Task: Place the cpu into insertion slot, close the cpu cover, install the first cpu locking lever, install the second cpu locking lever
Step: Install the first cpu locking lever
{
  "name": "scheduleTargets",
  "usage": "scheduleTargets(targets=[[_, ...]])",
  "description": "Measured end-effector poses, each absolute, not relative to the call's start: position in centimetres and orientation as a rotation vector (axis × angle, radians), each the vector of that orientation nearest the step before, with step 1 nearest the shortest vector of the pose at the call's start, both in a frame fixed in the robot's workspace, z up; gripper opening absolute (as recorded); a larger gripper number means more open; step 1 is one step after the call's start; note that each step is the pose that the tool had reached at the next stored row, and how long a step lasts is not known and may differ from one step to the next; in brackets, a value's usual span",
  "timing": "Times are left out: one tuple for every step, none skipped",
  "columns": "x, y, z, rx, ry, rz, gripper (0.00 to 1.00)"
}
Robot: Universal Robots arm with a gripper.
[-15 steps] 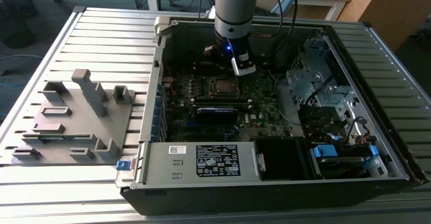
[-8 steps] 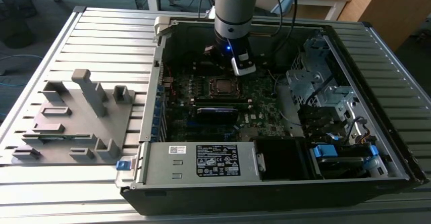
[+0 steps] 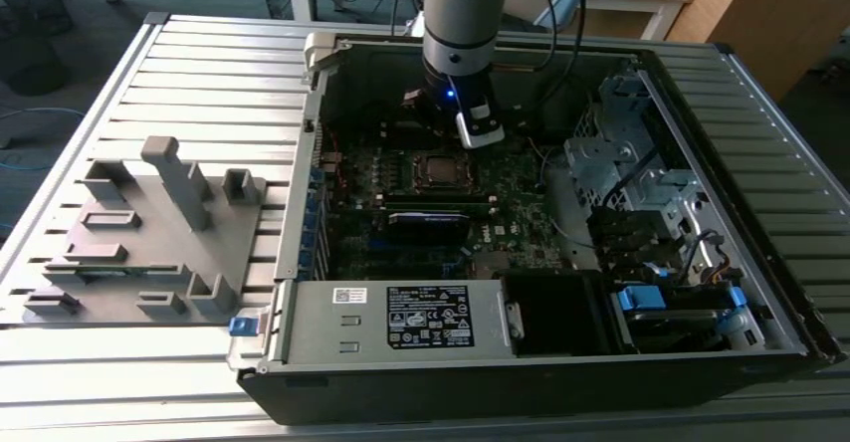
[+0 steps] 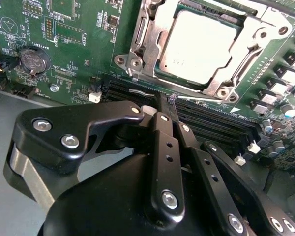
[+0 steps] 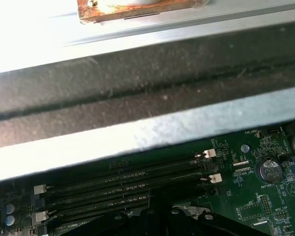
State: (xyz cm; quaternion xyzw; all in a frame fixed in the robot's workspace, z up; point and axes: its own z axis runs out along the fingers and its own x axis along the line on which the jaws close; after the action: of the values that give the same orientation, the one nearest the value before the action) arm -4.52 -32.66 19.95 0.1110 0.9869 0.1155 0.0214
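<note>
The cpu (image 4: 199, 46), a flat square with a dull pale top, lies in the socket on the green motherboard; it also shows in the exterior view (image 3: 439, 169). The silvery cpu cover (image 4: 146, 37) lies flat around it, framing it. A thin silver locking lever (image 4: 199, 101) runs along the socket's edge beside the memory slots. My black gripper (image 4: 168, 105) hovers just off that edge, its two fingers (image 4: 162, 128) pressed side by side, their tips partway along the lever. In the exterior view the gripper (image 3: 459, 128) hangs inside the case just behind the socket.
Black memory slots (image 5: 123, 184) lie between gripper and socket. A coin battery (image 4: 34, 59) sits beside them. The case's metal wall (image 5: 137, 132) rises close behind. A grey power box (image 3: 398, 318) and drive cages (image 3: 624, 163) fill the case. A grey fixture (image 3: 146, 233) lies outside.
</note>
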Motion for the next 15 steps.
scheduleTargets(targets=[[-4.52, -32.63, 19.94, 0.344, 3.058, 0.358, 0.10], [-4.52, -32.63, 19.93, 0.343, 3.058, 0.358, 0.10], [-4.52, -32.62, 19.92, 0.343, 3.057, 0.358, 0.10], [-4.52, -32.62, 19.90, 0.343, 3.056, 0.358, 0.10], [-4.52, -32.62, 19.88, 0.343, 3.054, 0.358, 0.10], [-4.52, -32.62, 19.87, 0.342, 3.053, 0.358, 0.10], [-4.52, -32.62, 19.85, 0.342, 3.051, 0.359, 0.10], [-4.52, -32.62, 19.84, 0.341, 3.050, 0.358, 0.10], [-4.51, -32.62, 19.83, 0.341, 3.049, 0.358, 0.10], [-4.51, -32.62, 19.83, 0.341, 3.049, 0.359, 0.10], [-4.52, -32.62, 19.81, 0.348, 3.047, 0.358, 0.10], [-4.52, -32.61, 19.80, 0.364, 3.044, 0.358, 0.10], [-4.52, -32.61, 19.79, 0.385, 3.040, 0.357, 0.10], [-4.52, -32.62, 19.78, 0.406, 3.036, 0.356, 0.10], [-4.52, -32.61, 19.77, 0.425, 3.032, 0.355, 0.10]])
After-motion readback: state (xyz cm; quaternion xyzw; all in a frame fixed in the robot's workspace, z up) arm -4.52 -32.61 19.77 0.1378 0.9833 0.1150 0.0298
